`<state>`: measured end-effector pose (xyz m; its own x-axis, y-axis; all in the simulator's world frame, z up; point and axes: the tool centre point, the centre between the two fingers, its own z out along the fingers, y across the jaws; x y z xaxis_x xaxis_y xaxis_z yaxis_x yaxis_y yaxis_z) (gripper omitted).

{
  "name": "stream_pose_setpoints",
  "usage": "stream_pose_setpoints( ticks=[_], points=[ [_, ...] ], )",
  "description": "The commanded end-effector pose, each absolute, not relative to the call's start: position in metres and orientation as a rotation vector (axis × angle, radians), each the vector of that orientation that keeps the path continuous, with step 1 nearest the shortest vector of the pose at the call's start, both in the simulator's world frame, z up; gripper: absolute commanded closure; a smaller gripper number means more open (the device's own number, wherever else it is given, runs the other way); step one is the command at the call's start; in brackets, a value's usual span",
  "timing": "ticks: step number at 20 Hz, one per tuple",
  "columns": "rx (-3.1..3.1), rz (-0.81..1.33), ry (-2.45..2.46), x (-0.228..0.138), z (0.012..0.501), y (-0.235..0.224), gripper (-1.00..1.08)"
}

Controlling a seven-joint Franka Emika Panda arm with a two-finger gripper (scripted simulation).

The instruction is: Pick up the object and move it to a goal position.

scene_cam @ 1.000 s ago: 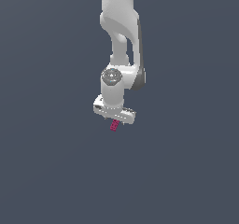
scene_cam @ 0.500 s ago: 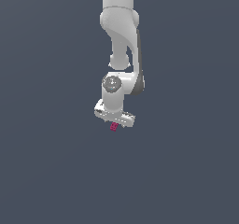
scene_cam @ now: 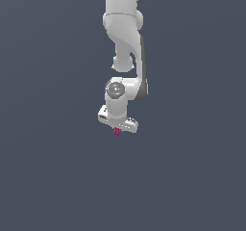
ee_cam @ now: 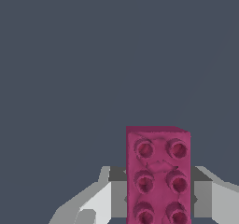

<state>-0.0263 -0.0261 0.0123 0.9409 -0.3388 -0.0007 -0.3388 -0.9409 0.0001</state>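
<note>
The object is a small magenta oblong block with round studs. In the exterior view only a bit of the block [scene_cam: 116,131] shows, poking out under the white gripper [scene_cam: 117,129] at the end of the arm. In the wrist view the block [ee_cam: 158,174] stands between the grey-white fingers [ee_cam: 93,204], which stand open on its two long sides. The gripper is open around the block, which still rests on the ground. The block's lower end is cut off by the wrist picture's edge.
The white Panda arm [scene_cam: 126,42] comes down from the exterior view's top. Around it is only a plain dark blue-grey surface [scene_cam: 192,177]. No goal marker shows in either view.
The arm has moved down a little in the exterior view. Less of the block now shows below the gripper. There is no grip on the block yet.
</note>
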Motion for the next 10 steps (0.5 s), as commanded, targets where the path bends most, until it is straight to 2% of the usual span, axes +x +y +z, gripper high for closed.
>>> stream_pose_setpoints(
  ticks=[1,10],
  points=[
    [-3.095,0.0,0.54,-0.026,0.012,-0.0262,1.08],
    [-3.095,0.0,0.54,-0.0268,0.0145,-0.0261,1.08]
  ],
)
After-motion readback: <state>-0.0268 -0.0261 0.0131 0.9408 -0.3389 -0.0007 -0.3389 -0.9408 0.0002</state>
